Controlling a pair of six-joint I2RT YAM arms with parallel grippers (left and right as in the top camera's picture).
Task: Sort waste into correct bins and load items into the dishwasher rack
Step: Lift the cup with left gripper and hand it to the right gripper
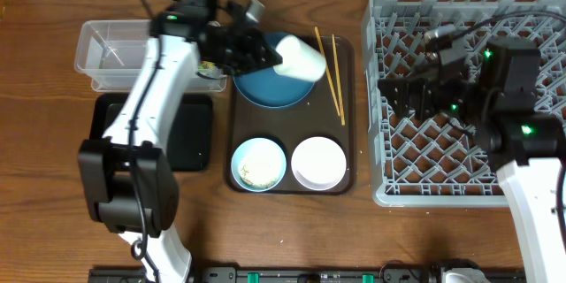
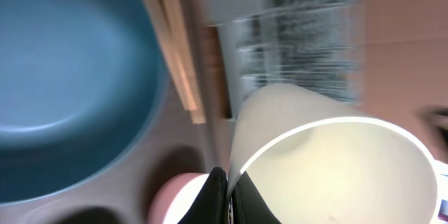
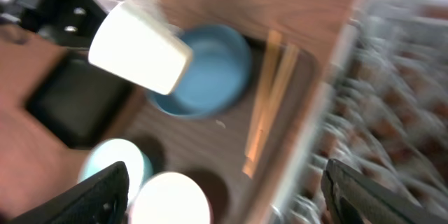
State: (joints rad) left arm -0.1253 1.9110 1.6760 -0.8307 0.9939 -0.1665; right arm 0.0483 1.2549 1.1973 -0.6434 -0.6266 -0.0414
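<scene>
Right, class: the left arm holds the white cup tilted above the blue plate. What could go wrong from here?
1. The left gripper pinches the white cup at its rim; it could slip onto the blue plate.
2. The chopsticks lie between cup and rack; a low carry might knock them.
3. The right gripper sits open over the rack, so the arms might clash.

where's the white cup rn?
Overhead view: the white cup is held tilted in the left gripper over the dark blue plate's right edge, just left of the chopsticks.
</scene>
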